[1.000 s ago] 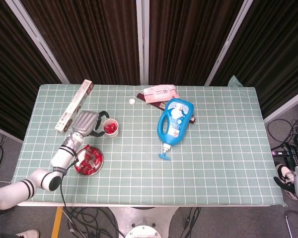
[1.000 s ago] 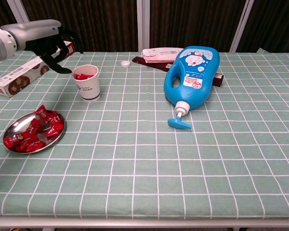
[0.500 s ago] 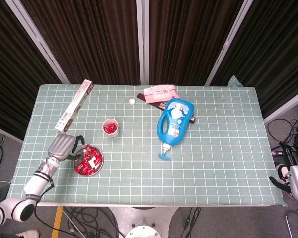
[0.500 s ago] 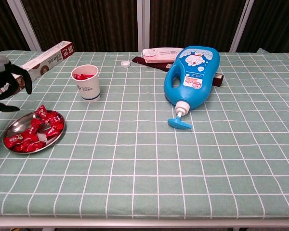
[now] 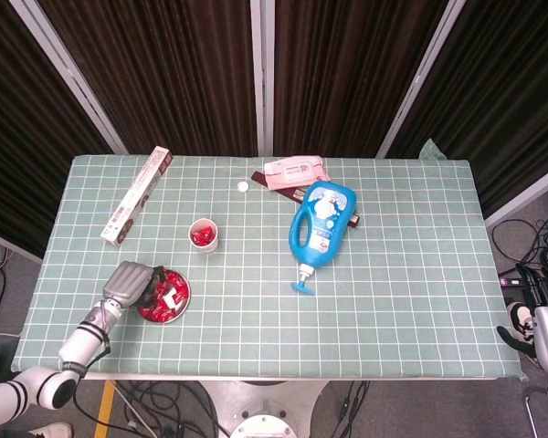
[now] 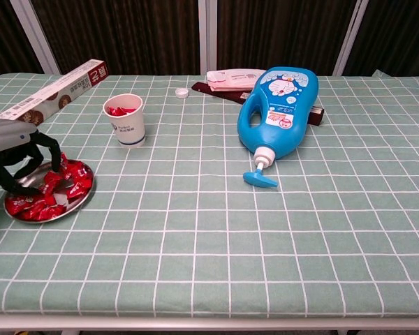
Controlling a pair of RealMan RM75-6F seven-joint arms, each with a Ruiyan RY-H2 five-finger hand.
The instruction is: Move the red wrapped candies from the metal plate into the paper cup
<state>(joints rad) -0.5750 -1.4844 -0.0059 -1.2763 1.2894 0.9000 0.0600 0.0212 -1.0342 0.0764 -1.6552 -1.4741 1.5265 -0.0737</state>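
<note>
1. Since the earlier frames, the left hand (image 6: 17,157) has travelled from beside the cup (image 6: 126,119) down to the plate (image 6: 85,193) and now hangs over its left part.
2. Left hand state: fingers (image 6: 52,148) are spread and curled downward, tips close above the candies (image 6: 56,188). No candy is visibly pinched; whether the tips touch the pile cannot be told.
3. Right hand: it shows at the right edge of the head view; its black fingers are open.
4. Candies lie heaped under and just right of the fingertips, all within the plate rim. More red candies already sit inside the cup, well beyond the fingers.
5. Handling judgement: each candy is likely light, with a slick, crinkly wrapper that slides on metal. The plate may shift if pushed.
6. Recommended hold: pinch one candy across its body or by a twisted wrapper end, at the pile's edge nearest the fingertips.
</note>
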